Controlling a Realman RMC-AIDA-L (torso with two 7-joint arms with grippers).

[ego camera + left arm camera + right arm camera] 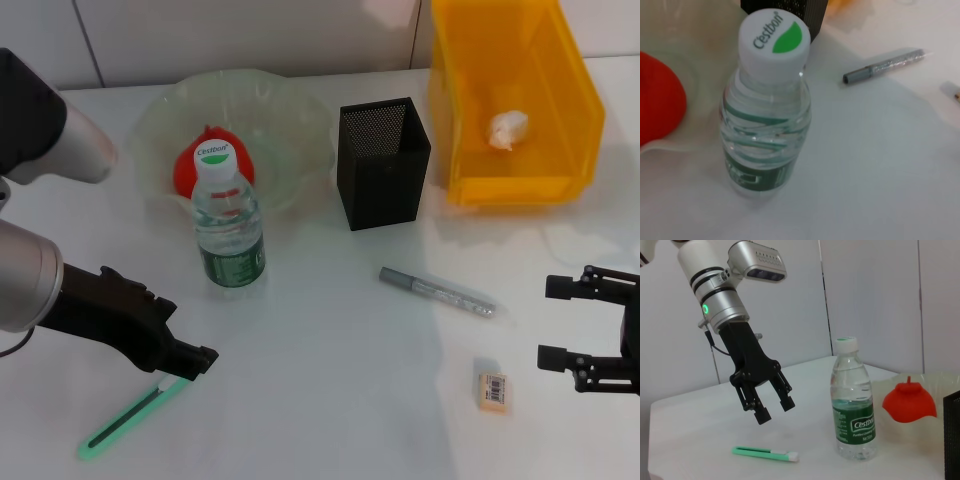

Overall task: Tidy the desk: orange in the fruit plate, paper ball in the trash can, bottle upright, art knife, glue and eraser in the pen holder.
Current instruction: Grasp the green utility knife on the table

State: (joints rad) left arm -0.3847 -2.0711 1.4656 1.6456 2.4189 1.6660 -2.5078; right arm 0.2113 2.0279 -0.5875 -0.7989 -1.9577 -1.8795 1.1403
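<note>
The left gripper (190, 365) hangs just above the white table (330, 370) with its black fingers (761, 415) spread and empty; the right wrist view shows the gap plainly, and the head view shows the tips too. Its arm slants in from the left edge, towards the near side. Below the fingertips lies the mint-green art knife (128, 418), flat on the table, its far end partly covered by the gripper in the head view.

The right gripper (562, 322) sits at the near right edge, cut off by the frame, with its two black fingers parted and holding nothing. Just left of it lies the small beige eraser (492, 389), and farther in lies the grey glue pen (436, 291).

The clear plastic water bottle with a white cap (227, 225) stands upright in front of the translucent fruit plate (290, 110), partly blocking the orange-red fruit (185, 170) that rests in it. The black mesh pen holder (383, 165) stands right of the plate. The crumpled white paper ball (507, 128) lies inside the yellow bin (560, 110) at the far right.
</note>
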